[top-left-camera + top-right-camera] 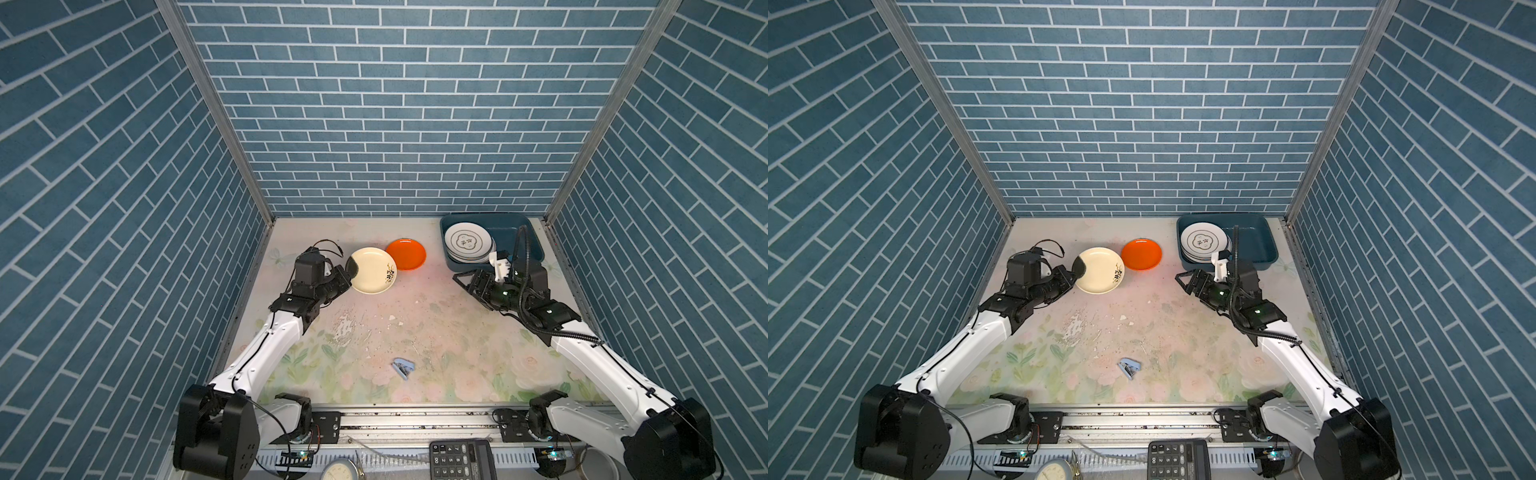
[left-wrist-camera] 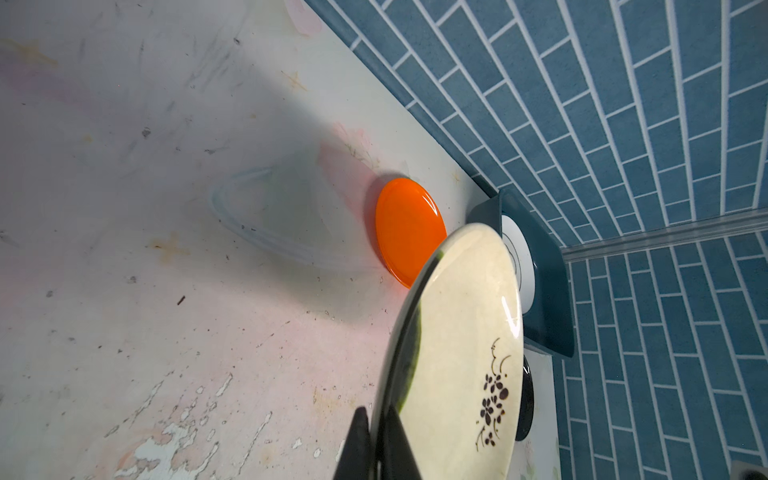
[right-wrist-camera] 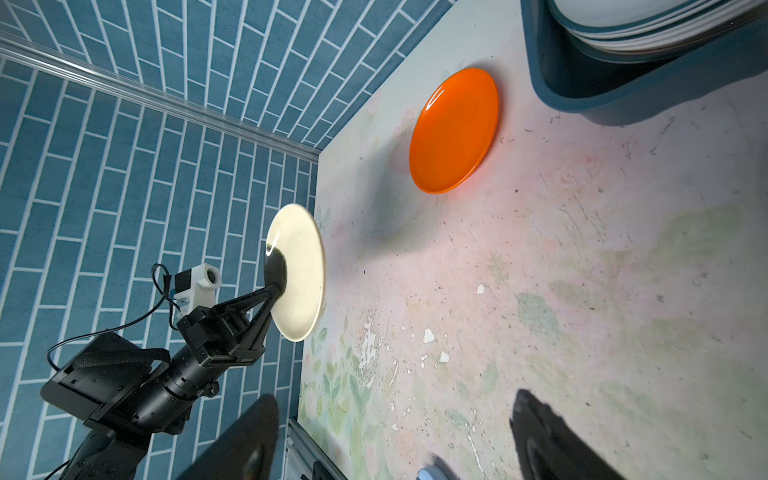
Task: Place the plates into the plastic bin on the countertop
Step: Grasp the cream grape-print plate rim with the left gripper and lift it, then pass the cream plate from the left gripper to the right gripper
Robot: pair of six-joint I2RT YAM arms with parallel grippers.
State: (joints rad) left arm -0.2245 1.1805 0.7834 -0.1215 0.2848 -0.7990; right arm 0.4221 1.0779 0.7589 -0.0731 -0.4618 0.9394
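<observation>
The bench [image 1: 436, 332] carries the bin [image 1: 505, 232] right of centre in both top views, plates [image 1: 467, 243] stacked inside, the orange plate [image 1: 406, 254] flat nearby, the cream plate [image 1: 376, 272] held aloft just left of centre, rim pinched tight by left fingers [image 2: 357, 449] for carrying, right fingers [image 3: 544, 436] spread wide, empty.

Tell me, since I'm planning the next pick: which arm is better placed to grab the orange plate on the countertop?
Right, probably. Its end effector is open and empty, near the orange plate and the plastic bin; the left end effector is shut on the cream plate.
</observation>
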